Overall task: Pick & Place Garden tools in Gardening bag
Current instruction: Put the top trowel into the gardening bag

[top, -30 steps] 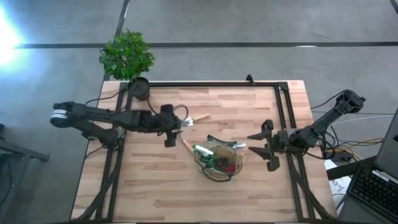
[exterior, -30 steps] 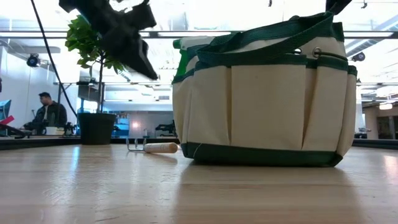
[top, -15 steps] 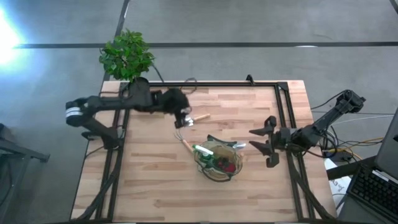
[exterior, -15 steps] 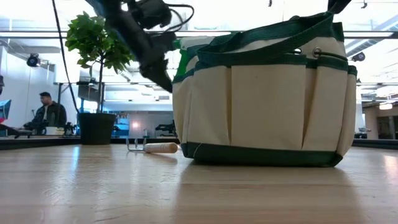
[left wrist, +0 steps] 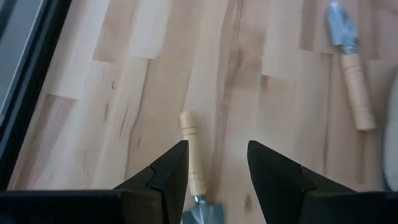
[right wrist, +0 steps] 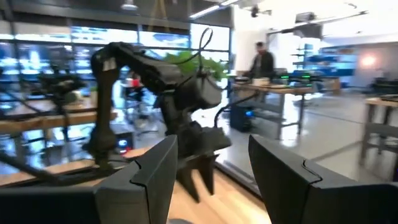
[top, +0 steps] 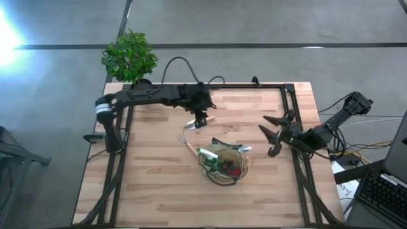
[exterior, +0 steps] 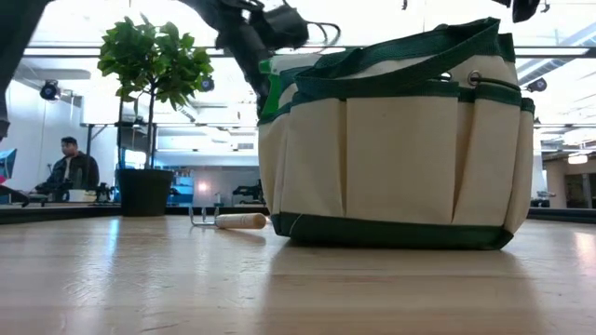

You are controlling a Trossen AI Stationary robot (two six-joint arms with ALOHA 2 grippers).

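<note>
High view: my left gripper (top: 201, 119), fingers apart and empty, over a wooden-handled steel trowel (left wrist: 191, 158) lying flat on the pale plank worktop (top: 152, 184). My right gripper (top: 275, 135), open, beside the round cream canvas gardening bag (top: 224, 164), green-trimmed. Second trowel (left wrist: 349, 61) nearby.

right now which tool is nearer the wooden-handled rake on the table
Left. The left tool hangs open near the rake, over the trowel whose handle shows between its fingers in the left wrist view. The right tool is open at the table's right edge, past the gardening bag.
</note>
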